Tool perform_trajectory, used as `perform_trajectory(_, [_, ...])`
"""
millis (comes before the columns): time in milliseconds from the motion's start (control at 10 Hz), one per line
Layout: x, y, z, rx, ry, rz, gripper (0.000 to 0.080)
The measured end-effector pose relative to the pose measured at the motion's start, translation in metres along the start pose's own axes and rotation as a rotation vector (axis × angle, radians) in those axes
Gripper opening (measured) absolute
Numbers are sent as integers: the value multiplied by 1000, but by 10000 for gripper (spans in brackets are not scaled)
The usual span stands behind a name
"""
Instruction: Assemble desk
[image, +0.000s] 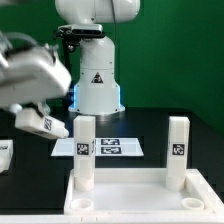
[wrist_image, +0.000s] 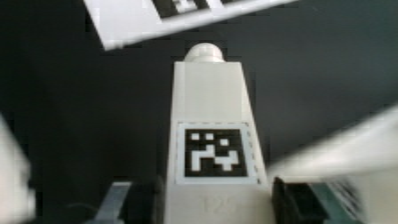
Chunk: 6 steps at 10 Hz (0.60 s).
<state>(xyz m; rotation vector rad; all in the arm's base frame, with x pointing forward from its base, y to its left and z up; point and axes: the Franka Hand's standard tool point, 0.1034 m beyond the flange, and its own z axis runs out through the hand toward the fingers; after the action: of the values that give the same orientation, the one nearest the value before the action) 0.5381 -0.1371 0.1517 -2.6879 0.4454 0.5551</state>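
Black warning triangle (image: 97, 80) on the white robot base (image: 101, 99)

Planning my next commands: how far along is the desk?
Done: first leg and second leg stand upright in the tabletop. In hand: the gripper grips a third leg, not yet seated. Left: seating it, then a fourth, which I cannot clearly spot.

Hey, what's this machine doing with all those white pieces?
It is putting a toy desk together. The white robot arm has its gripper shut on a white square-section plastic leg with a black-and-white tag, held tilted and not yet fitted. Two matching legs stand upright in corner sockets of the white rimmed tabletop.
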Motion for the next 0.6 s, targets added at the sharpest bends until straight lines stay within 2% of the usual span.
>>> perform_trajectory(100, [8, -14, -13, -17, 89, -40, 284])
perform_trajectory(400, [13, -6, -12, -57, 298, -35, 284])
perform_trajectory(500, [19, -11, -18, -88, 368, -42, 284])
perform_trajectory(600, [31, -38, -35, -128, 466, -95, 284])
